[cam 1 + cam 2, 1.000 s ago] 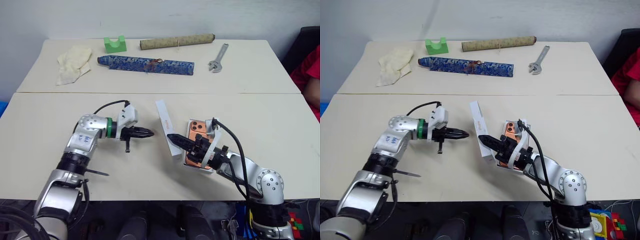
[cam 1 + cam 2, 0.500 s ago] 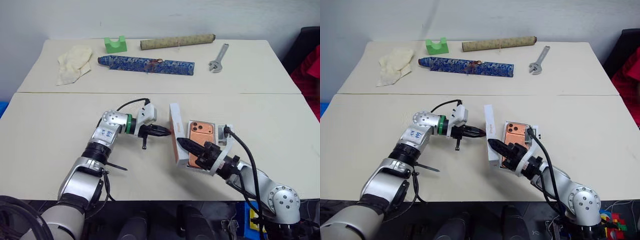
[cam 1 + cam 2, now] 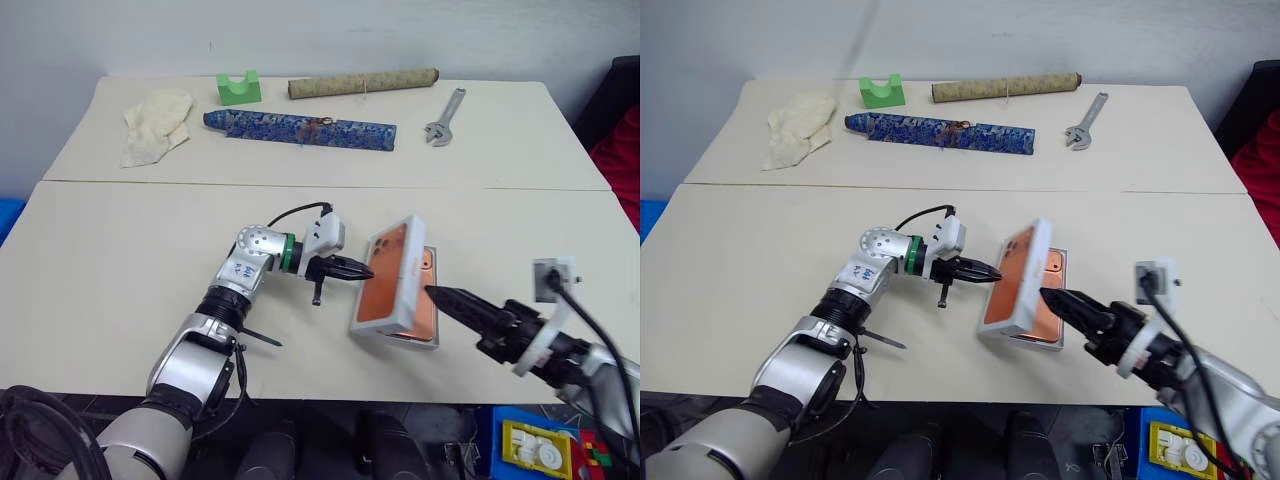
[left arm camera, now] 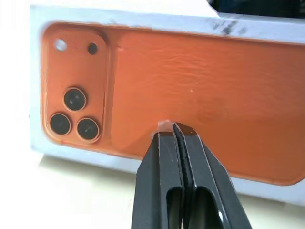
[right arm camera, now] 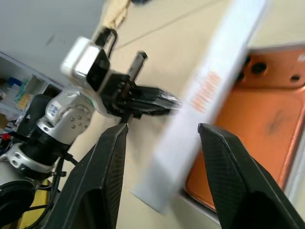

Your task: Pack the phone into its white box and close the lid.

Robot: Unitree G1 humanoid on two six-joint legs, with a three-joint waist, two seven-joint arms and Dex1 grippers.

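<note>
The phone (image 3: 424,300) lay back-up in the white box (image 3: 432,343) near the front edge of the bench (image 3: 120,270), right of centre. The lid (image 3: 385,275) stood tilted over the box, its near-left long edge down at the box rim and its printed orange face turned toward the left arm.

The left end effector (image 3: 366,271) was closed on nothing, its tip pressed against the printed face of the lid. The right end effector (image 3: 437,295) was at the lid's right long edge, over the box; the right wrist view showed its fingers (image 5: 107,181) spread with the lid's white side wall between them.

Judged handling: the lid appeared to be a light, stiff card shell with a smooth printed skin, likely to slide or tip under a single-point push. Preferred contact would be on the raised long walls, or a flat press on the centre of the printed face once it sat square over the box. The phone looked rigid and smooth.
</note>
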